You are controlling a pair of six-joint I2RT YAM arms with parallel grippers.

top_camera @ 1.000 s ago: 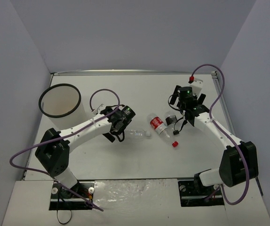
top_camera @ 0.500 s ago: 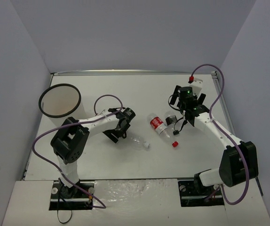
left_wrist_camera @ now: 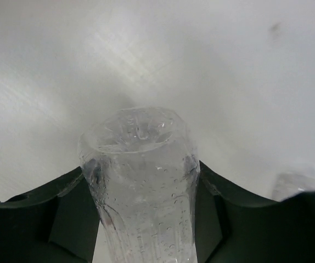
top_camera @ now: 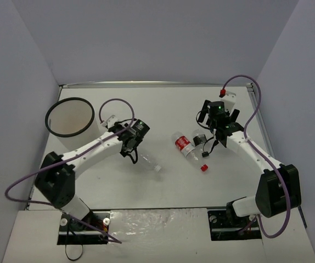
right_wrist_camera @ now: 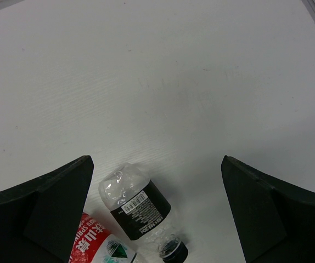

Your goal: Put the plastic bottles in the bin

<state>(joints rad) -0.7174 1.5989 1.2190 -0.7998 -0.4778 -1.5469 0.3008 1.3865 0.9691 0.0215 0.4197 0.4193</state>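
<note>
One clear bottle (left_wrist_camera: 140, 192) is gripped by left claw (left_wrist_camera: 142, 170).

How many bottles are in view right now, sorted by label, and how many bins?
plain clear bottle, held in the left gripper: 1
red-labelled bottle: 1
black-labelled bottle: 1
bin: 1
Total: 4 things, 3 of them bottles. Whether the bin holds any more cannot be told.

Lab test cell: blank grey walls (top_camera: 157, 38) enclosing a white table (top_camera: 163, 104).
</note>
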